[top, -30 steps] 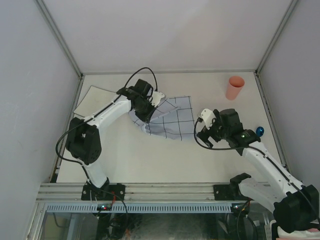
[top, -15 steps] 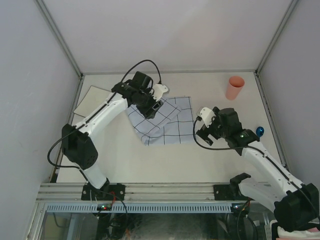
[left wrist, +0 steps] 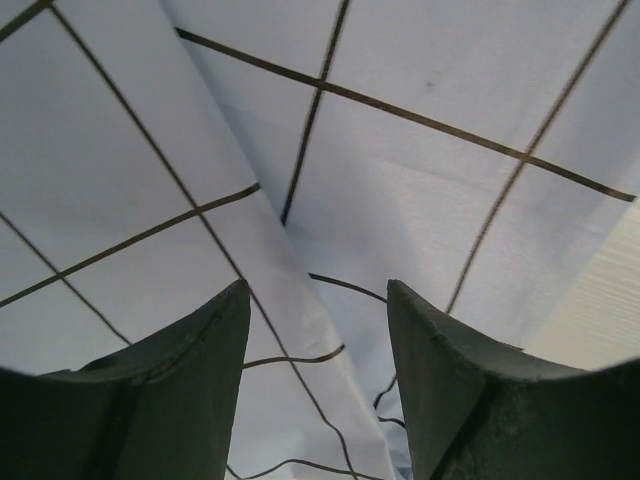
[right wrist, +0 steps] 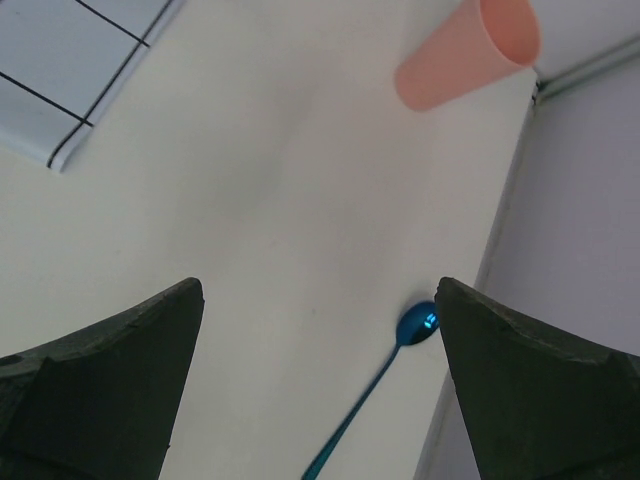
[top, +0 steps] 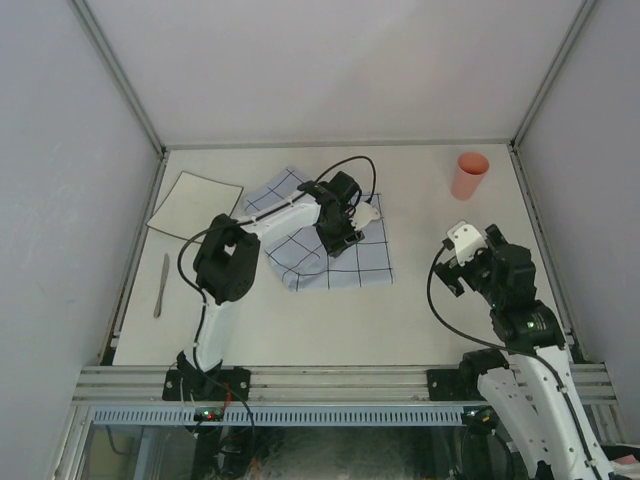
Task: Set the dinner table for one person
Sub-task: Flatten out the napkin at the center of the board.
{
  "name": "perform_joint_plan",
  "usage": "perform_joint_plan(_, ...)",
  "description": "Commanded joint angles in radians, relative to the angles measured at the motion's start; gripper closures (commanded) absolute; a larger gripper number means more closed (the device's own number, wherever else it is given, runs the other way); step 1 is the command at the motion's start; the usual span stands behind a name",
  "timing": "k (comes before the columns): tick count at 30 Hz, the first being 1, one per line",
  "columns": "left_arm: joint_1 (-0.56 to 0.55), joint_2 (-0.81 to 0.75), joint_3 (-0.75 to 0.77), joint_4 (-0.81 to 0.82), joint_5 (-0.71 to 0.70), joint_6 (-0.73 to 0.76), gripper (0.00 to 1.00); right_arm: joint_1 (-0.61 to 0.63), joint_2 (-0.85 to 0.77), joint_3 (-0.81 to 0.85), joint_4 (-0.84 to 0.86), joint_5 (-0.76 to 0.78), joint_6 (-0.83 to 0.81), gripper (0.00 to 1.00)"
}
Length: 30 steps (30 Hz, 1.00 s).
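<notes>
The dinner table (top: 300,320) is off-white, and a light-blue grid cloth (top: 300,262) lies spread on its middle. My left gripper (top: 343,243) hovers over the cloth's right half. In the left wrist view it (left wrist: 316,288) is open, with a cloth (left wrist: 420,200) fold running under the gap and nothing held. My right gripper (top: 452,275) is at the right, open wide and empty (right wrist: 318,285). Below it, a blue spoon (right wrist: 385,385) lies by the right wall. A pink cup (top: 470,175) stands at the back right, and it (right wrist: 465,55) shows in the right wrist view too.
A white square plate (top: 195,203) sits at the back left. A silver utensil (top: 161,285) lies near the left rail. Pale walls and grey rails close in the table on three sides. The cloth's corner (right wrist: 70,70) shows in the right wrist view.
My left gripper opened, let go of the cloth and swung right over it; the cloth now lies flatter. My right arm drew back toward the near right.
</notes>
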Motion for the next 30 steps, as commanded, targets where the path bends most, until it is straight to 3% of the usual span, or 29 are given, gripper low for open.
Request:
perform_joint_plan(1,0.01,-0.009,0.053,0.081,-0.112,0.033,0.39,-0.07,-0.063,-0.011,-0.087,-0.035,0.028,0.0)
perform_joint_plan(10,0.012,0.028,0.042,0.118,-0.2,0.052,0.39,-0.124,-0.139,-0.037,-0.08,-0.095,0.076,0.0)
perform_joint_plan(23,-0.002,0.067,0.088,0.069,-0.103,0.004,0.4,-0.136,-0.15,-0.041,-0.082,-0.106,0.079,0.0)
perform_joint_plan(30,-0.017,0.037,0.035,0.079,-0.087,0.0,0.4,-0.139,-0.153,-0.048,-0.081,-0.111,0.078,0.0)
